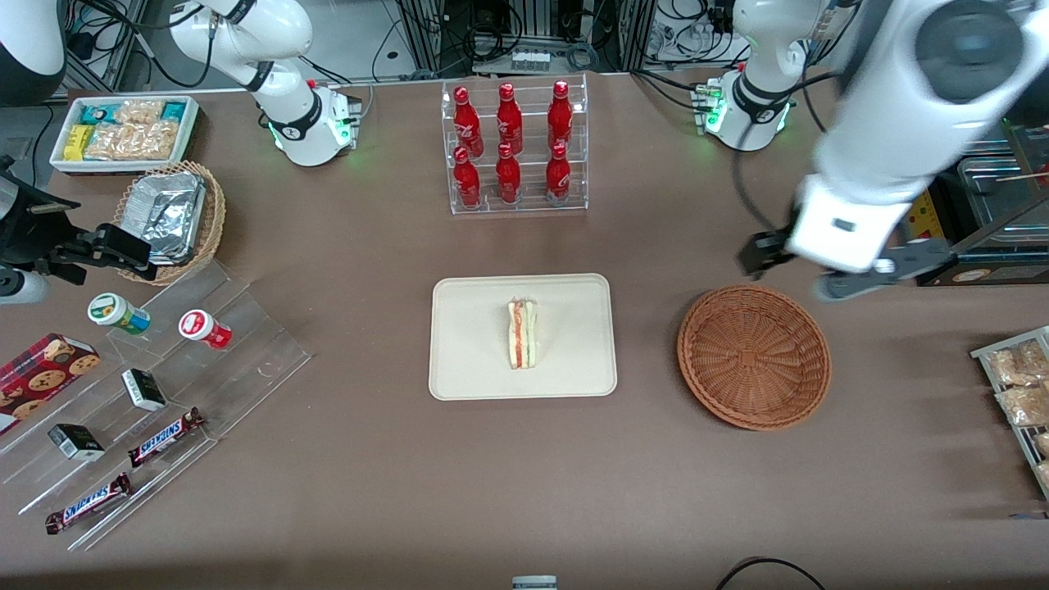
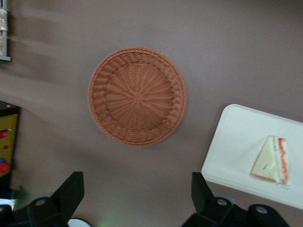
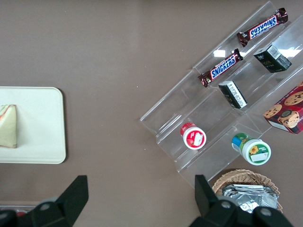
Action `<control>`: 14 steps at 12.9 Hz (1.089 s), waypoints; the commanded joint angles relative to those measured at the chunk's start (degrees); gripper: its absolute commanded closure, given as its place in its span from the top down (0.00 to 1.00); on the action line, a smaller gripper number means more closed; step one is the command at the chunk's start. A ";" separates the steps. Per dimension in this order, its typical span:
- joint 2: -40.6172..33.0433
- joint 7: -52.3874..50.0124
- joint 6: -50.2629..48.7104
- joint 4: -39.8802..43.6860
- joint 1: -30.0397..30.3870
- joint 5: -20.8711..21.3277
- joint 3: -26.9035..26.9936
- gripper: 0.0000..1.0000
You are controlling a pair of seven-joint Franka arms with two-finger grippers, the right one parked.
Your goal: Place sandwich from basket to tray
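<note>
The sandwich point(image 1: 522, 333) is a pale bread wedge with orange-pink and green filling. It stands on the cream-white tray point(image 1: 475, 360) at the table's middle. The reddish-brown woven basket point(image 1: 754, 356) lies empty beside the tray, toward the working arm's end. My left gripper point(image 1: 807, 270) hangs open and empty, high above the table, just farther from the front camera than the basket. In the left wrist view the gripper point(image 2: 136, 191) is open, with the basket point(image 2: 137, 96), tray point(image 2: 236, 142) and sandwich point(image 2: 272, 160) below. The right wrist view shows the tray point(image 3: 42, 123) and sandwich point(image 3: 8, 126).
A clear rack of red bottles point(image 1: 515, 147) stands farther from the front camera than the tray. A stepped acrylic shelf with snacks point(image 1: 147, 393), a tan basket with foil containers point(image 1: 172, 217) and a white snack bin point(image 1: 123, 131) lie toward the parked arm's end. Steel pans point(image 1: 1004, 188) and snack packets point(image 1: 1020, 385) lie toward the working arm's end.
</note>
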 commanded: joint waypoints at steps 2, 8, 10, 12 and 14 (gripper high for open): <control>-4.57 11.82 -1.91 -2.25 -0.66 -3.24 7.98 1.00; -12.04 33.20 -1.74 -10.49 -3.05 -8.27 24.70 1.00; -12.40 33.48 -1.65 -11.82 -2.88 -8.27 25.51 1.00; -12.49 35.40 -1.47 -12.00 -2.44 -8.27 25.43 1.00; -12.05 37.08 -1.56 -11.48 -2.35 -8.09 25.43 1.00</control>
